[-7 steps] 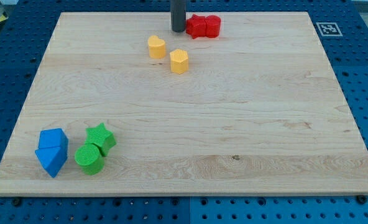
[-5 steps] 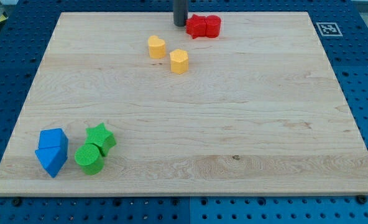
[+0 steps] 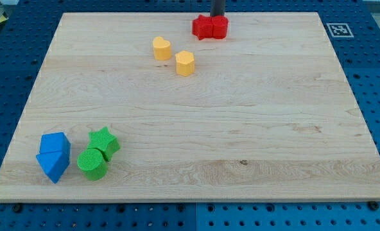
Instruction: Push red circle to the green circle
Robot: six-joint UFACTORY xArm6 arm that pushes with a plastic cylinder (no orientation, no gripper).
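At the frame's top centre, my tip (image 3: 217,17) stands just behind the red circle (image 3: 219,27), gripping nothing. Nothing is done yet: the green circle (image 3: 92,163) waits far off, lower left of the counter (image 3: 254,122).

My dark rod

My rod (image 3: 217,8) is dark grey, round and smooth. Only a short bit shows at 12 o'clock; my tip is hidden.

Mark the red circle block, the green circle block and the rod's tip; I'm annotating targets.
red circle block (image 3: 219,26), camera view, its top face.
green circle block (image 3: 92,163), camera view, its top face.
my tip (image 3: 217,17), camera view, lowest visible end, behind the red blocks.
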